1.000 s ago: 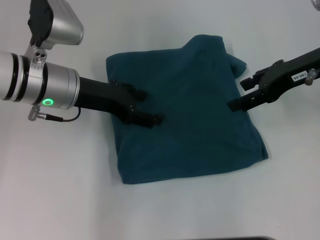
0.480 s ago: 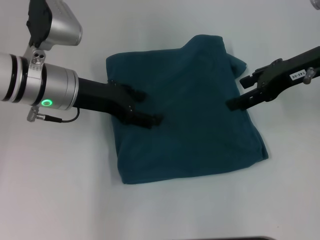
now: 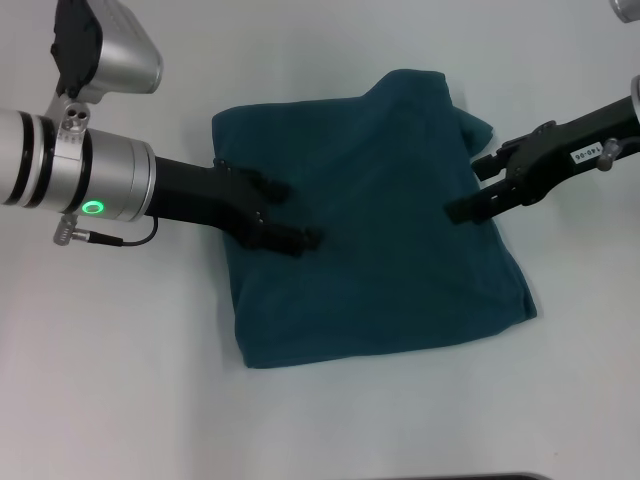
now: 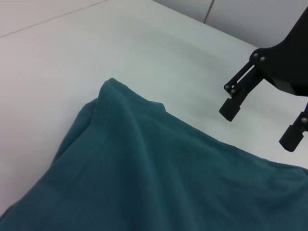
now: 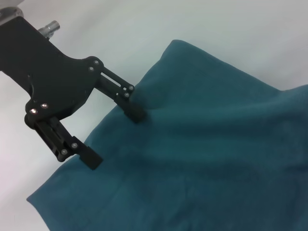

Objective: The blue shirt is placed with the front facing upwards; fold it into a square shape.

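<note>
The blue shirt [image 3: 375, 225], folded into a rough square, is laid at the centre of the white table [image 3: 120, 380]. The left hand [image 3: 290, 212] is placed over the cloth's 9 o'clock side, its fingers [image 5: 136, 114] spread wide and nothing gripped. The right hand [image 3: 472, 188] is held at the 3 o'clock edge, likewise spread open and empty, just above the fabric.

A small white label [image 3: 584, 154] with dark digits, too small to read with certainty, sits on the right arm [image 3: 590, 135] in the head view; no other lettering can be read anywhere, including on the blue shirt [image 3: 380, 230].
</note>
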Available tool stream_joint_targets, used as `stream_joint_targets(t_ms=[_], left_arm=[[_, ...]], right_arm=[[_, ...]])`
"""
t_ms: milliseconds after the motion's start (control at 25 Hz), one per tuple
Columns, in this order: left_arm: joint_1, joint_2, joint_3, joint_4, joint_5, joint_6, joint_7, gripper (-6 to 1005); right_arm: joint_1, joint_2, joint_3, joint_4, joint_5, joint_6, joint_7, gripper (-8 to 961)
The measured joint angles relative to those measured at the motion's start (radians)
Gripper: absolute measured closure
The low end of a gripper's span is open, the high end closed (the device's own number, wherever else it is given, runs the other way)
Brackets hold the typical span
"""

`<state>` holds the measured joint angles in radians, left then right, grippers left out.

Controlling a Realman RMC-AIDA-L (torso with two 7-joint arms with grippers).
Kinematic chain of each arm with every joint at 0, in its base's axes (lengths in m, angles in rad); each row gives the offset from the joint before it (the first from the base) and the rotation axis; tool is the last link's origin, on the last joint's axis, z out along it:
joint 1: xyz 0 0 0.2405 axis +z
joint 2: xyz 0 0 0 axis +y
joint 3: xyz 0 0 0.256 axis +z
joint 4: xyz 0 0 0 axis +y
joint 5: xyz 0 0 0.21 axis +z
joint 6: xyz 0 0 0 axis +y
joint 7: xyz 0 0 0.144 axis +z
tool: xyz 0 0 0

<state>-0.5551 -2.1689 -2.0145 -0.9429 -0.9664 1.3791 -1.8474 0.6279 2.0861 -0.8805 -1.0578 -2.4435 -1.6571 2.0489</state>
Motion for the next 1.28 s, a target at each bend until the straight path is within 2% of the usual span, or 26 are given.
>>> stream_joint_targets(t_ms=[1280], left_arm=[[0.031, 0.002, -0.002, 0.001, -0.052, 0.002, 0.018, 156]], right_arm=[[-0.012, 0.0, 0.0, 0.032, 0.063, 0.039, -0.025, 38]])
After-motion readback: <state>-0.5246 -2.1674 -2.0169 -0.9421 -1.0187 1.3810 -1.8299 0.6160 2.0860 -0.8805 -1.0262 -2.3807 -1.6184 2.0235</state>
